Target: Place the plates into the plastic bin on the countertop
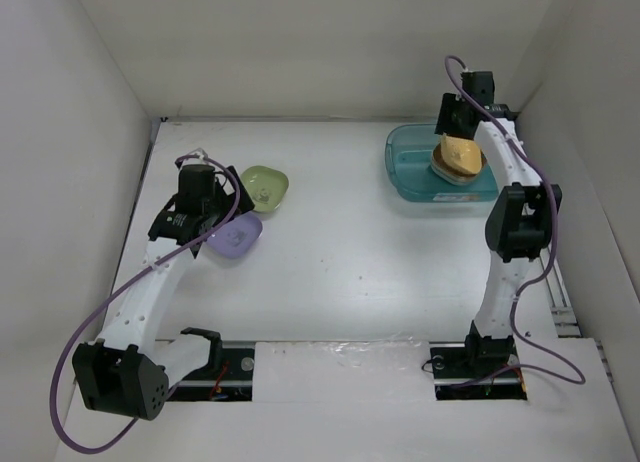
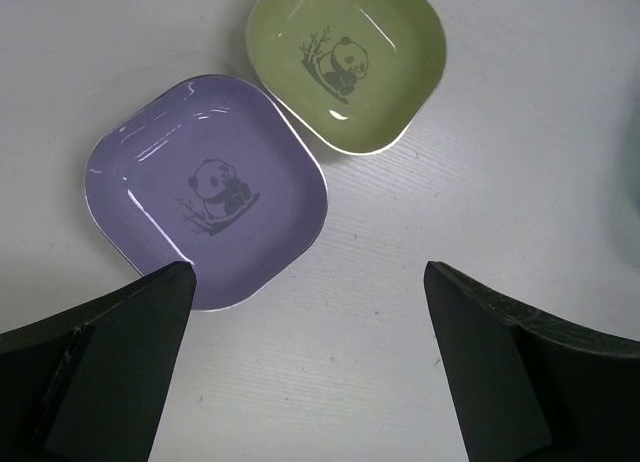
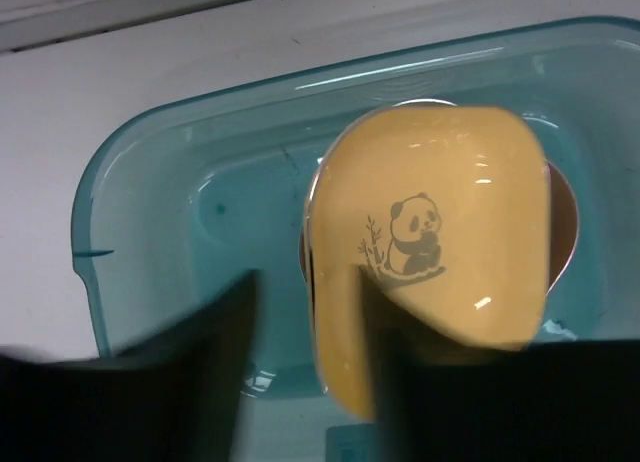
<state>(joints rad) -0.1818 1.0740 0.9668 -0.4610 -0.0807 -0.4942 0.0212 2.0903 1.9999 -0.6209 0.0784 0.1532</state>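
1. The teal bin (image 1: 400,147) sits on the white counter (image 1: 350,252) at about 2 o'clock in the overhead view, close to the back wall (image 1: 330,52).
2. The right fingers (image 3: 235,327) hang over the bin and are open around the left rim of a yellow plate (image 3: 430,232). One finger is outside the rim and the other is inside the dish.
3. The yellow plate is over the right part of the bin with its panda print facing up. From overhead it looks tilted.
4. More dishes lie in the bin beneath it. The rim of a brown plate (image 3: 566,232) peeks out at 3 o'clock of the yellow one. I cannot tell how many lie there, or whether the yellow plate touches them.
5. The left fingers (image 2: 165,312) are spread wide apart and hold nothing. They hover above the counter at about 9 o'clock in the overhead view.
6. A purple plate (image 2: 210,192) lies flat on the counter at 11 o'clock from the gap between the left fingers. One finger hides its near edge.
7. A green plate (image 2: 345,62) lies at 1 o'clock from the purple one. Their rims meet or nearly meet, and I cannot tell which.
8. Both of these plates are outside the bin, well apart from it across the counter.
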